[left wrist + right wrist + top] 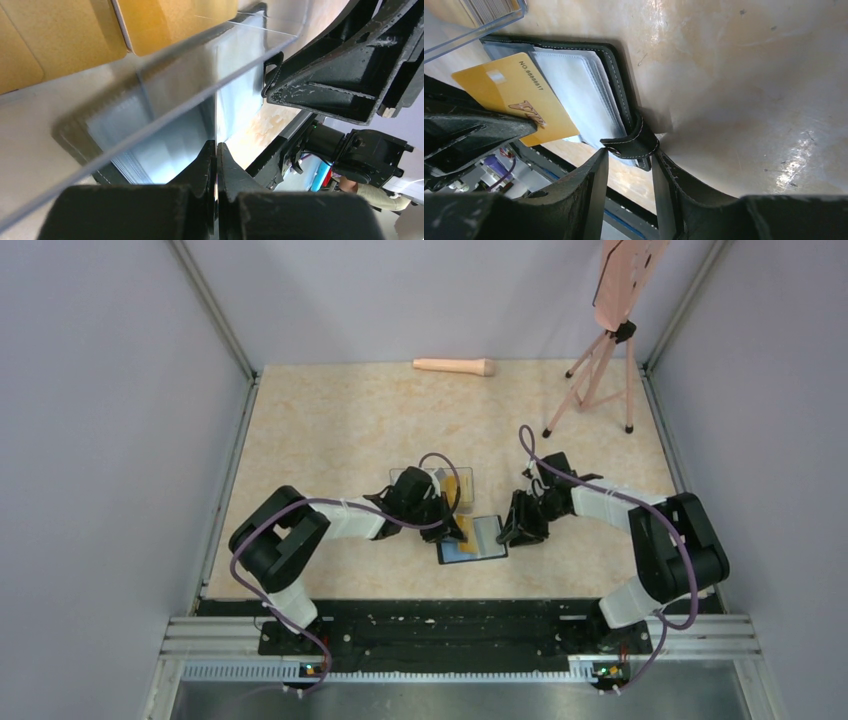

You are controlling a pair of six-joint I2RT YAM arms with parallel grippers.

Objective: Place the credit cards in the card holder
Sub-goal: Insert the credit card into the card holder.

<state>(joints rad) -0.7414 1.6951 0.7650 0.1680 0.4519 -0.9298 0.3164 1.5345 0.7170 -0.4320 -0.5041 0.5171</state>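
Left gripper (216,150): clenched on yellow card (514,95), lower corner showing below finger, over open holder (616,70). Right gripper (629,156): part open around holder tab (634,142). Box (469,35) just beside far edge; bare table (749,75) rightward.

A robotics lab test cell is being shown: a beige marbled desk (330,420) is being enclosed by plain grey panels (100,440). Two cabled robot arms (300,530) are being carried on an aluminium rail (460,635) along its near edge. A pink board (625,280) is being held up by a tripod (600,380) at its far right corner.
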